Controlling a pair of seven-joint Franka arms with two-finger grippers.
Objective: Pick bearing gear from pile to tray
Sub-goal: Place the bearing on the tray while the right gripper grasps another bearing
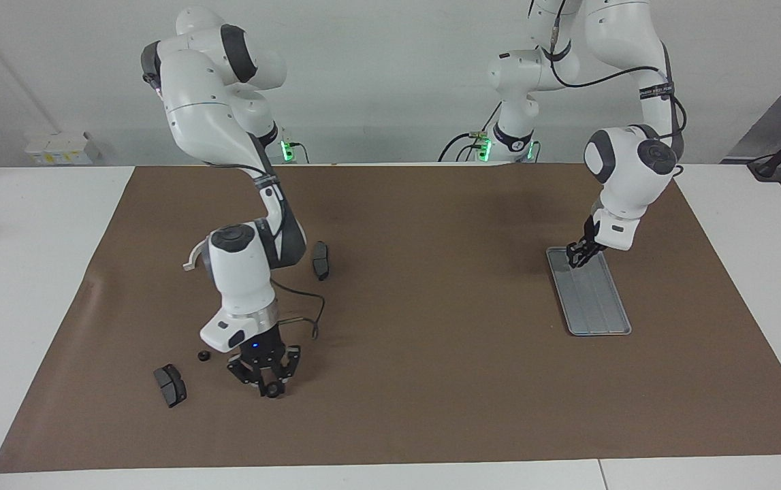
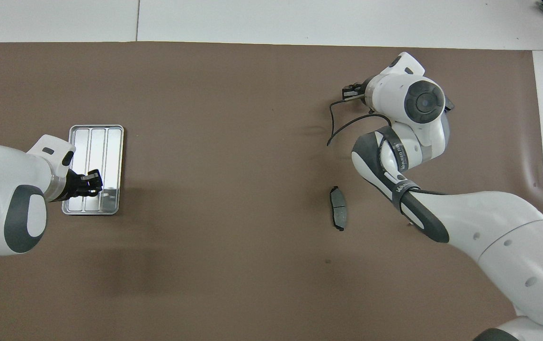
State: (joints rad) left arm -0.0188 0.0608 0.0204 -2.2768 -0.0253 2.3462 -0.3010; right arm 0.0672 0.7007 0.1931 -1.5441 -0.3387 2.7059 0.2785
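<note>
My right gripper (image 1: 268,386) is shut on a small black bearing gear (image 1: 272,391) just above the mat, at the right arm's end of the table. In the overhead view its own wrist (image 2: 420,99) hides it. Another small black gear (image 1: 203,356) lies on the mat beside it, with a dark grey brake pad (image 1: 169,385) close by. A second brake pad (image 1: 321,260) lies nearer to the robots (image 2: 338,214). The silver ridged tray (image 1: 598,306) lies at the left arm's end (image 2: 92,137). My left gripper (image 1: 577,256) hangs low over the tray's end nearer the robots (image 2: 92,183).
A brown mat (image 1: 417,354) covers the table, with white table top (image 1: 16,272) around it. A loose cable (image 1: 305,320) hangs from the right wrist. Wall boxes (image 1: 56,146) stand off the mat at the right arm's end.
</note>
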